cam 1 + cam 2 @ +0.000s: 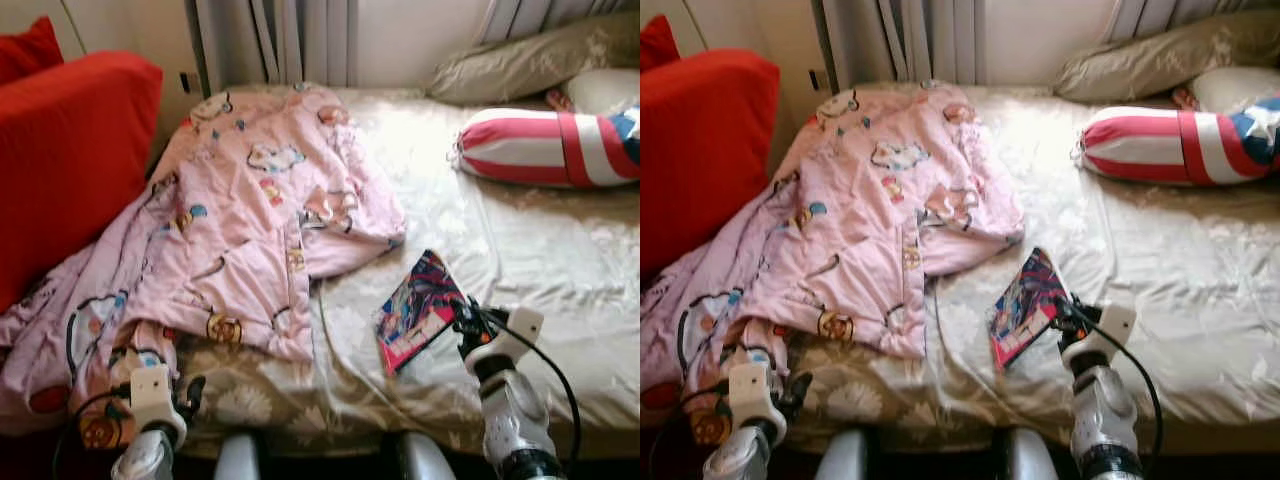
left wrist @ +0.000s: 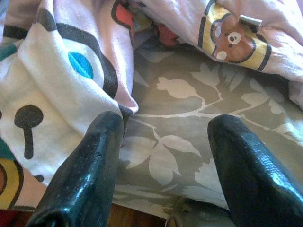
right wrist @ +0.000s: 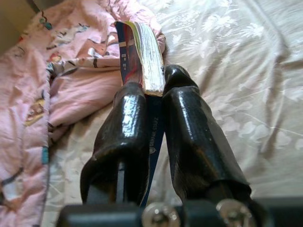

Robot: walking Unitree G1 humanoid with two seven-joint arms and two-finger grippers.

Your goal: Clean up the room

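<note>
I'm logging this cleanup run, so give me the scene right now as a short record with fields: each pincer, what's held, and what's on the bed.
right pincer: shut on the book, gripping its edge
book: colourful cover, tilted up off the bed sheet
left pincer: open, at the bed's near edge beside the pink blanket
striped bolster: lying across the bed's far right
red cushion: left of the bed

Only a little wording can be read: small white print runs along the blue cover of the book [image 3: 150, 124] between the black fingers [image 3: 124, 124], too blurred to make out in full.
</note>
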